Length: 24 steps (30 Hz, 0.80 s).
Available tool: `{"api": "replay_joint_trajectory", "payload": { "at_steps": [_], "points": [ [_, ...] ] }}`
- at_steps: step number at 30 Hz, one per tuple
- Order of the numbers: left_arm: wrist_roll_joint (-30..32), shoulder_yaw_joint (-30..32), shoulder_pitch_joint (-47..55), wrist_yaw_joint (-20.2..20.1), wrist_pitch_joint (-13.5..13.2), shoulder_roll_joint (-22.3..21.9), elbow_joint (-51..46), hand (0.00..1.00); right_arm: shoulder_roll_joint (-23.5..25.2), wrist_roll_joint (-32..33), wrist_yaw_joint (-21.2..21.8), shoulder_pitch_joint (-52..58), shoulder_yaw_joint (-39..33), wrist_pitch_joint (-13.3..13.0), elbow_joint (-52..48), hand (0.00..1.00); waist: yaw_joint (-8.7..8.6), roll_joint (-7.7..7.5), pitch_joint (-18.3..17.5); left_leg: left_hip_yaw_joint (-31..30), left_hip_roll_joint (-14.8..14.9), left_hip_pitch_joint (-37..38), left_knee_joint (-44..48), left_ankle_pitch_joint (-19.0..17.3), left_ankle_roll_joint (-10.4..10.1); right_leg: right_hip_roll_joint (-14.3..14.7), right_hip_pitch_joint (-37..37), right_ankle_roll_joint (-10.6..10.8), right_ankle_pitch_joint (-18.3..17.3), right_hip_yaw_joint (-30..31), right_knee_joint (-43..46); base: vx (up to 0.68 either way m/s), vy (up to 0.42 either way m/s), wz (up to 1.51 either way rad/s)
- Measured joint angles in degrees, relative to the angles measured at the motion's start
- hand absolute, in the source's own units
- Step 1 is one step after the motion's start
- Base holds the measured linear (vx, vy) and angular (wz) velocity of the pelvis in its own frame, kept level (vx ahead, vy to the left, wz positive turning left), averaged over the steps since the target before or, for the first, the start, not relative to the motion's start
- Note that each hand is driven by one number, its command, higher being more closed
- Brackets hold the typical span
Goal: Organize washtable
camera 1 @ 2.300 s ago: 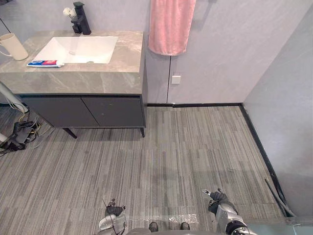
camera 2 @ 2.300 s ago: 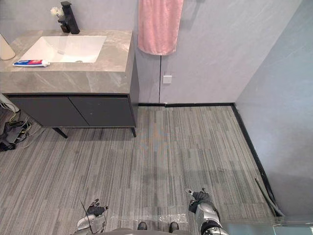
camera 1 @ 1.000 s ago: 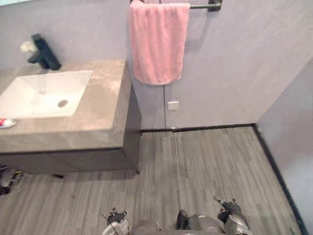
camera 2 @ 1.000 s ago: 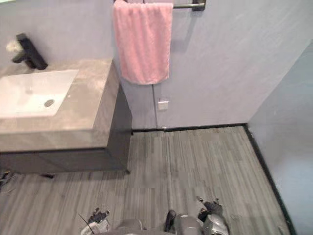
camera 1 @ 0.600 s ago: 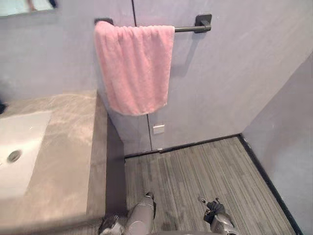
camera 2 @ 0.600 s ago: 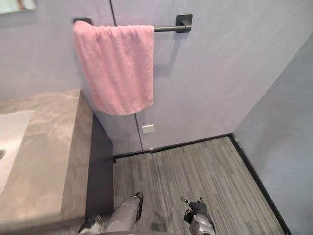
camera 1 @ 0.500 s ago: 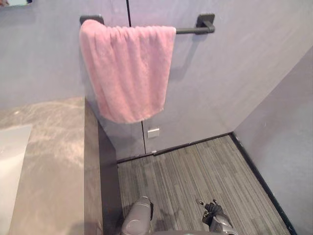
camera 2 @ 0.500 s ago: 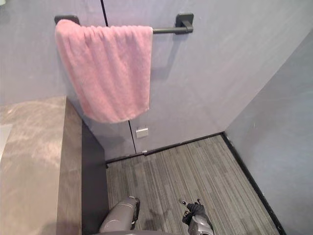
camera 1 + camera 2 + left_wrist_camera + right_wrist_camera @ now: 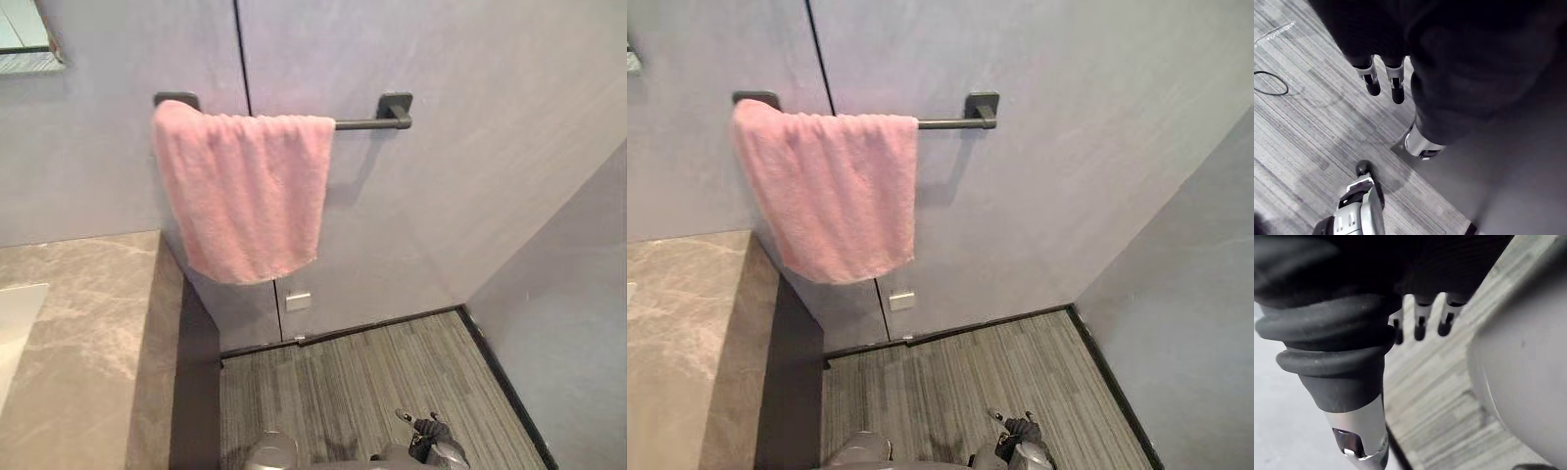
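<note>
The grey marble washtable top [image 9: 98, 333] fills the lower left, with a strip of the white sink [image 9: 15, 328] at the view's edge. A pink towel [image 9: 245, 191] hangs over a dark bar [image 9: 367, 123] on the wall just past the counter's end. My right hand [image 9: 431, 433] hangs low over the floor, and its fingers [image 9: 1420, 328] are relaxed and hold nothing. My left hand [image 9: 1383, 81] also hangs above the floor with straight fingers and nothing in it.
Grey striped floor [image 9: 372, 362] lies between the cabinet's dark side [image 9: 201, 382] and a side wall [image 9: 568, 323] on the right. A small white wall plate [image 9: 298, 301] sits below the towel. A mirror corner [image 9: 29, 39] shows at top left.
The camera has swung right and come closer to the wall: the tap, cup, toothpaste and most of the sink have left the picture, and the towel is now central. Both hands stay low.
</note>
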Motion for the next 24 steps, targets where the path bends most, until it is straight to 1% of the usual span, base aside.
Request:
{"api": "replay_joint_trajectory", "payload": {
  "at_steps": [1, 2, 3, 4, 5, 6, 9, 11, 12, 13, 14, 15, 17, 18, 19, 20, 21, 22, 23, 24],
  "points": [
    [0.0, 0.0, -0.5, 0.0, -0.1, -0.1, -0.1, 0.0, -0.7, -0.1, -0.2, 0.3, -0.1, -0.2, 0.1, 0.0, 0.4, 0.38, -0.2, -2.3, -0.4, -0.6, 2.7, -0.2, -0.6, 0.3, 0.4, -0.6, -0.7, -1.5, 0.4, 0.15, -0.298, 0.8],
    [0.1, -0.1, -0.5, -0.1, -0.3, -0.6, -0.2, 0.0, -2.0, -0.1, -0.3, 0.4, -0.1, -0.1, 0.2, 0.0, 0.41, 2.63, -1.0, -5.1, 0.2, -0.8, 5.0, -1.6, -0.2, 1.8, 0.9, -1.3, -2.0, -2.8, 1.4, 0.15, -0.202, 0.48],
    [0.1, -0.1, -0.5, 0.0, -0.4, -1.2, -0.4, 0.0, -2.3, -0.1, -0.3, 0.1, 0.0, -0.2, 0.2, 0.0, 0.18, 3.5, -1.0, -6.2, 1.1, -0.3, 4.5, -2.8, -1.4, 2.6, 0.9, -1.8, -2.6, -3.4, 2.2, 0.16, -0.257, 0.44],
    [0.1, -0.1, -0.5, 0.1, -0.8, -1.5, -1.1, 0.0, -2.2, -0.1, -0.2, -0.2, 0.3, -0.1, 0.2, 0.0, 0.31, 4.21, -0.9, -7.7, 1.7, -0.2, 4.5, -3.6, -2.7, 3.2, 0.8, -2.5, -3.2, -4.4, 3.8, 0.1, -0.187, 0.37],
    [0.1, -0.1, -0.5, 0.1, -1.0, -0.9, -1.2, 0.0, -2.3, -0.1, -0.1, -0.2, 0.3, 0.0, 0.3, 0.0, 0.38, 4.71, -1.2, -8.9, 1.9, -0.2, 4.3, -3.9, -3.3, 3.5, 1.0, -3.4, -3.8, -5.8, 4.5, 0.12, -0.206, 0.35],
    [0.1, -0.1, -0.5, 0.1, -1.1, -0.7, -1.3, 0.0, -2.3, -0.1, -0.1, -0.3, 0.3, 0.0, 0.2, 0.0, 0.28, 4.88, -1.3, -9.5, 2.0, -0.2, 3.9, -3.9, -3.3, 3.6, 1.0, -3.6, -4.2, -6.4, 4.7, 0.09, -0.126, 0.42],
    [0.2, -0.6, -0.6, 0.0, -2.2, -0.9, -2.2, 0.0, -1.9, -0.2, 0.0, -0.4, 0.3, 0.2, 0.2, 0.0, 0.16, 4.35, -1.7, -12.0, 2.5, -0.2, 1.4, -3.9, -3.4, 3.6, 1.2, -3.9, -6.0, -9.0, 5.1, 0.12, -0.159, 0.41],
    [0.3, -5.5, -1.1, -2.6, -2.2, -1.6, -3.9, 0.0, -1.1, -0.2, 0.2, -0.6, 0.3, 0.2, 0.0, 0.0, -0.27, 4.45, -2.3, -13.2, 3.2, -0.6, 1.6, -3.5, -4.0, 5.0, 1.9, -4.6, -6.9, -10.6, 4.8, 0.16, -0.192, 0.33],
    [0.3, -6.7, -1.7, -3.1, -2.2, -2.3, -4.6, 0.0, -1.0, -0.2, 0.2, -0.7, 0.3, 0.2, 0.0, 0.0, -0.32, 4.54, -2.5, -13.4, 3.4, -0.9, 2.2, -3.4, -4.2, 5.3, 2.2, -4.7, -6.9, -10.9, 4.4, 0.15, -0.114, 0.27],
    [0.3, -8.6, -2.8, -3.9, -2.2, -3.6, -5.2, 0.0, -1.2, -0.2, 0.2, -0.7, 0.1, 0.2, 0.0, 0.0, -0.57, 4.95, -3.2, -13.5, 3.5, -2.6, 4.8, -3.1, -4.6, 5.7, 3.0, -4.9, -6.7, -12.0, 3.6, 0.15, -0.078, 0.31],
    [0.1, -9.7, -4.1, -4.4, -2.4, -4.4, -6.4, 0.0, -1.4, -0.1, 0.2, -0.8, 0.0, 0.2, 0.0, 0.0, -1.37, 4.95, -3.3, -13.1, 3.7, -3.7, 6.2, -2.5, -5.6, 6.2, 4.2, -5.3, -6.5, -12.9, 2.8, 0.16, -0.088, 0.42],
    [0.1, -10.4, -4.9, -4.8, -2.6, -4.1, -7.3, 0.0, -1.6, -0.1, 0.2, -0.6, 0.0, 0.2, 0.0, 0.0, -1.67, 4.69, -3.5, -12.2, 3.7, -3.9, 6.3, -1.7, -6.3, 6.2, 5.2, -5.5, -6.4, -13.6, 2.1, 0.12, -0.076, 0.45],
    [0.1, -11.7, -7.2, -4.9, -2.9, -4.3, -8.1, 0.0, -1.9, -0.1, 0.1, -0.4, -2.2, 0.2, -0.3, 0.0, -1.71, 3.73, -3.8, -7.8, 3.7, -3.8, 4.9, 0.8, -6.5, 5.2, 6.6, -5.7, -6.2, -14.0, 0.6, 0.08, -0.051, 0.43],
    [0.1, -13.2, -8.9, -5.1, -3.1, -4.5, -8.4, 0.0, -3.0, -0.2, 0.0, -0.3, -2.6, 0.2, -0.7, 0.0, -1.66, 3.74, -3.7, -4.7, 3.5, -3.7, 5.2, 2.7, -6.7, 4.8, 7.7, -5.9, -5.4, -14.4, -1.2, 0.06, -0.023, 0.36],
    [0.1, -13.8, -9.2, -5.1, -3.1, -4.4, -8.6, 0.0, -3.3, -0.2, 0.1, -0.3, -2.6, 0.2, -0.8, 0.0, -1.63, 3.81, -3.6, -4.2, 3.4, -4.3, 6.1, 3.2, -6.9, 4.8, 8.0, -6.0, -5.1, -14.3, -1.8, 0.03, 0.009, 0.29],
    [0.2, -15.0, -10.5, -5.2, -3.2, -4.1, -9.0, 0.0, -3.5, -0.1, 0.0, -0.4, -3.1, 0.2, -1.1, 0.0, -1.36, 3.02, -2.9, -2.4, 2.1, -7.3, 9.7, 3.4, -6.9, 4.1, 9.2, -5.8, -4.2, -14.2, -3.7, 0.01, 0.034, 0.0],
    [0.3, -17.0, -9.6, -5.3, -3.2, -3.9, -11.5, 0.0, -4.1, -0.1, 0.0, -0.6, -3.9, 0.2, -1.5, 0.0, -1.39, 3.87, -3.1, -0.4, 2.0, -7.2, 6.0, 4.4, -4.5, 4.3, 9.6, -6.0, -3.1, -13.6, -4.3, 0.01, 0.047, -0.05],
    [0.3, -18.0, -8.9, -5.3, -3.2, -3.9, -13.1, 0.0, -5.0, -0.1, 0.0, -0.6, -3.9, 0.1, -1.9, 0.0, -1.42, 4.87, -3.2, 0.2, 2.0, -7.1, 4.4, 6.1, -2.5, 5.0, 9.7, -5.7, -2.7, -13.5, -4.6, 0.01, 0.06, -0.13],
    [0.8, -19.4, -8.6, -6.0, -3.3, -2.3, -16.3, 0.0, -5.2, -0.2, 0.1, -0.6, -4.2, 0.1, -2.3, 0.0, -1.33, 5.02, -3.1, 2.3, 2.8, -5.5, 2.1, 5.7, -2.0, 5.0, 9.9, -5.4, -2.5, -12.8, -5.4, 0.02, 0.08, -0.15],
    [0.9, -20.2, -8.2, -6.4, -3.5, -0.5, -20.4, 0.0, -4.8, -0.2, 0.1, -0.5, -4.0, 0.1, -2.9, 0.0, -1.27, 4.63, -2.9, 3.2, 3.4, -3.7, -1.6, 5.7, -2.0, 4.8, 9.7, -4.7, -2.1, -11.6, -5.8, 0.01, 0.077, -0.16]
  ]
}}
